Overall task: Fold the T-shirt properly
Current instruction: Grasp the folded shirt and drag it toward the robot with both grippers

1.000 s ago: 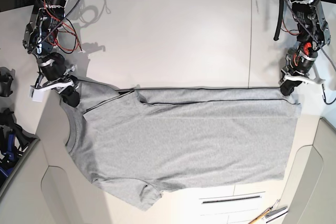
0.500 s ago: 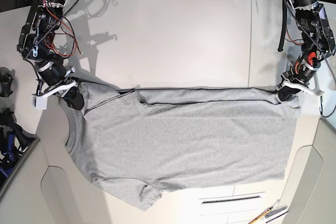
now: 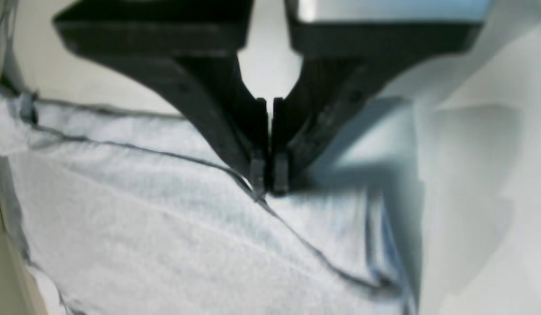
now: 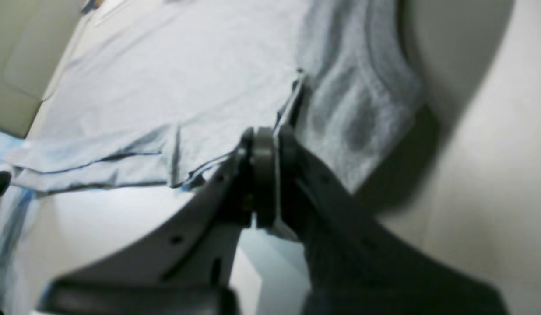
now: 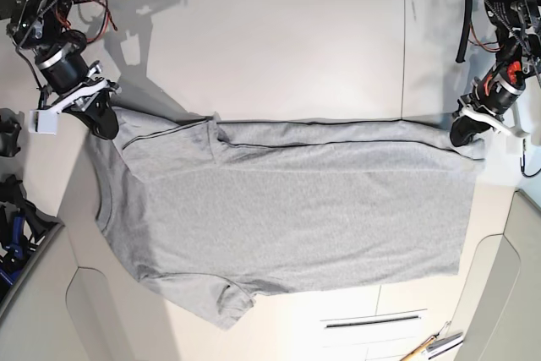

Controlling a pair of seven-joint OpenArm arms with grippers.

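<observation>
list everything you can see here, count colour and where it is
T-shirt: one, light heather grey, spread flat across the middle of the table, neck toward the base view's left, far edge folded over
table: one, white, under the shirt
drawer front with slot handle: one, white, at the near edge, base view's lower right
pen-like tools: seemingly two, orange and silver, at the bottom right
dark objects: black and blue, at the base view's left edge, too cut off to identify
left gripper: one, black, shut on the shirt's far hem corner, base view's right
right gripper: one, black, shut on the shirt's far shoulder corner, base view's left
</observation>
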